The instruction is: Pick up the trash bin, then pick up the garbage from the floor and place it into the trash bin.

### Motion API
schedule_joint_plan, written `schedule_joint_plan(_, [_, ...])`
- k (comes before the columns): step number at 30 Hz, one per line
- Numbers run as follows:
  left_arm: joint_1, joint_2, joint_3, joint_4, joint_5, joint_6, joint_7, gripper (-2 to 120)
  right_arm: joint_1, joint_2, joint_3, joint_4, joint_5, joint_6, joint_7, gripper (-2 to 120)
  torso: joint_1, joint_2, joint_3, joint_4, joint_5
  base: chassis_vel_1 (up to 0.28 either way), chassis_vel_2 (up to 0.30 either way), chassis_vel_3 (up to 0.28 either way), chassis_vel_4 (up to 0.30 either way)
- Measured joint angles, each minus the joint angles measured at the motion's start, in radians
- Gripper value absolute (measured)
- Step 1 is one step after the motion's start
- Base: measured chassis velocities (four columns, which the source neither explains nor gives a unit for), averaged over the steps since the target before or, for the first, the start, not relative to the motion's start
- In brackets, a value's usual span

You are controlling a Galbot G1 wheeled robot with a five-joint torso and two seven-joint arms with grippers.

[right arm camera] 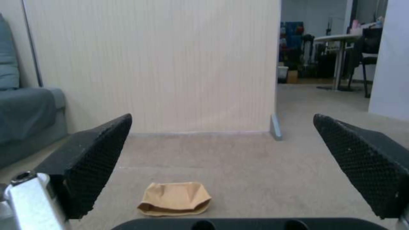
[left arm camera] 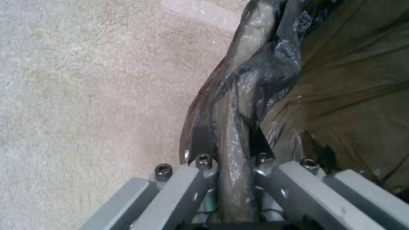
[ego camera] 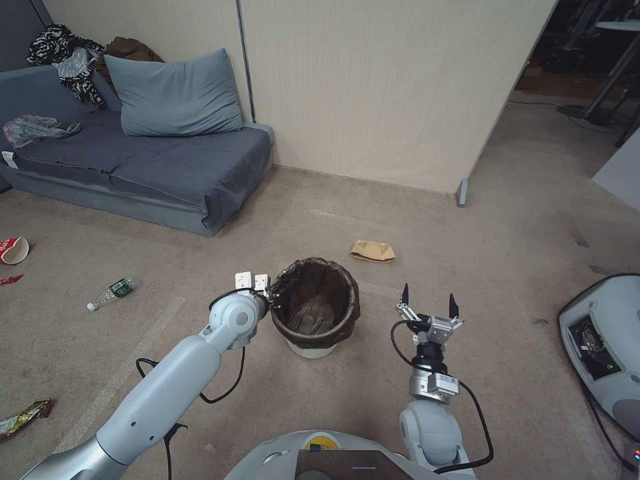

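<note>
We pinch the small round white plastic trash bin (ego camera: 313,313) rim with our left gripper (left arm camera: 230,150), fingers pressed on it, ready to lift, while our right gripper (ego camera: 428,301) hangs spread toward the crumpled tan paper bag (ego camera: 372,251)

- No words, brand names or numbers can be read anywhere here.
- The small plastic bottle (ego camera: 112,292) lying on the carpet has a green label, but its print is too small to make out.
- The red-and-white paper cup (ego camera: 14,250) on the floor by the sofa carries white marks that cannot be read as letters.
- The gold snack wrapper (ego camera: 23,417) at the near edge shows no legible lettering.
</note>
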Motion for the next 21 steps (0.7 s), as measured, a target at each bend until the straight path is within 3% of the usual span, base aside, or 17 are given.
schedule_joint_plan(9, [0.024,0.002,-0.018,-0.040,0.043,-0.017,0.029,0,-0.004,-0.002,0.005,0.006,0.001,0.007,0.003,100,0.000,0.000,0.000,0.0000,0.0000,0.000,0.000,0.000,0.000])
schedule_joint_plan(21, [0.124,0.039,-0.112,-0.203,0.094,-0.029,0.033,0,0.008,-0.018,0.014,0.013,0.016,0.005,0.004,100,0.000,0.000,0.000,0.0002,0.0003,0.000,0.000,0.000,0.000])
